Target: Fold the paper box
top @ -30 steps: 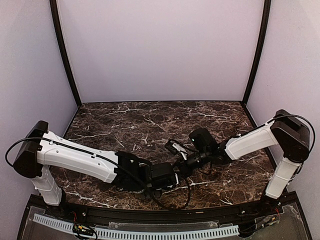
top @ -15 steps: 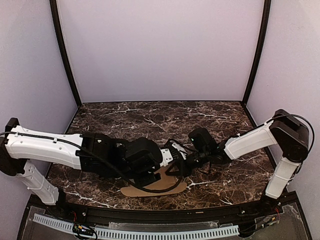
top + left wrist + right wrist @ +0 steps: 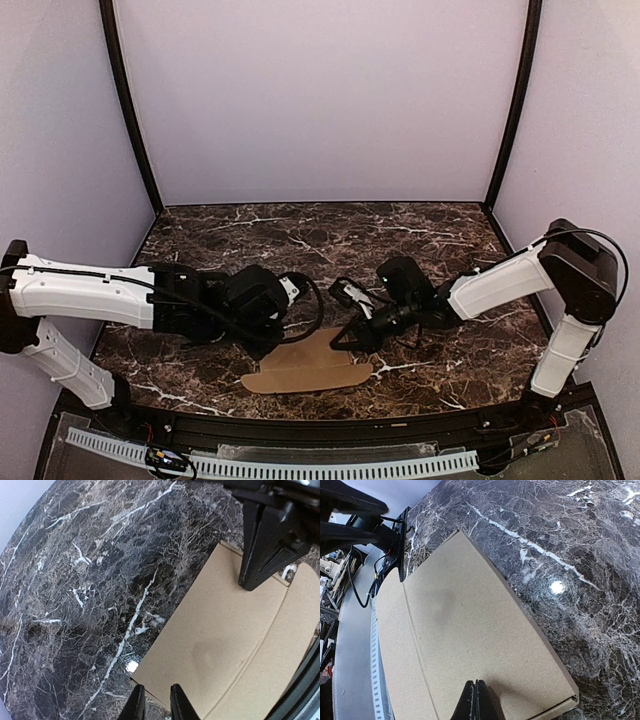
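On the dark marble table, the right gripper has its jaws closed, tips down on the flat box, which lies at the near edge, centre. The left gripper, jaws a slit apart and empty, hangs by the box's far left corner.

matt tan cardboard paper box on glossy dark marble-look table (w/ white veins).

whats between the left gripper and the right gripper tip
Only the bare cardboard of the flat paper box, clearest in the left wrist view.
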Tool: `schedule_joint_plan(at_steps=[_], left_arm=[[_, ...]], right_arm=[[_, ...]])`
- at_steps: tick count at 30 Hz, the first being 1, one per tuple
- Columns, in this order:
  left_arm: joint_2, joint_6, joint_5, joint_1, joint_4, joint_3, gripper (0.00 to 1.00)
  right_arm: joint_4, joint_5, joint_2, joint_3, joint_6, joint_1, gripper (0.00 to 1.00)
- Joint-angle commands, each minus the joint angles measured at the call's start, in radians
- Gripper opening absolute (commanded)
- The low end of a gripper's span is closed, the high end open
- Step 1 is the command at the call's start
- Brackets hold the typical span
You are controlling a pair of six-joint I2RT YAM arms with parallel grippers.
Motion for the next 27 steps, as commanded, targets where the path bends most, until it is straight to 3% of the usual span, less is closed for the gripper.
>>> schedule_joint_plan(at_steps=[1, 7, 21, 27], left_arm=[[0.051, -0.124, 0.083, 0.062, 0.09, -0.05, 0.11], [0.101, -0.194, 0.187, 0.086, 0.182, -0.115, 0.01], [-0.03, -0.371, 0.281, 0.085, 0.037, -0.156, 0.01], [0.013, -0.411, 0.312, 0.086, 0.025, -0.169, 0.01]], right_arm=[[-0.06, 0.089, 0.009, -0.032, 0.021, 0.01, 0.0], [-0.06, 0.101, 0.006, -0.041, 0.026, 0.016, 0.0], [-0.058, 0.109, 0.025, -0.037, 0.038, 0.029, 0.0], [-0.058, 0.113, 0.032, -0.041, 0.04, 0.032, 0.0]])
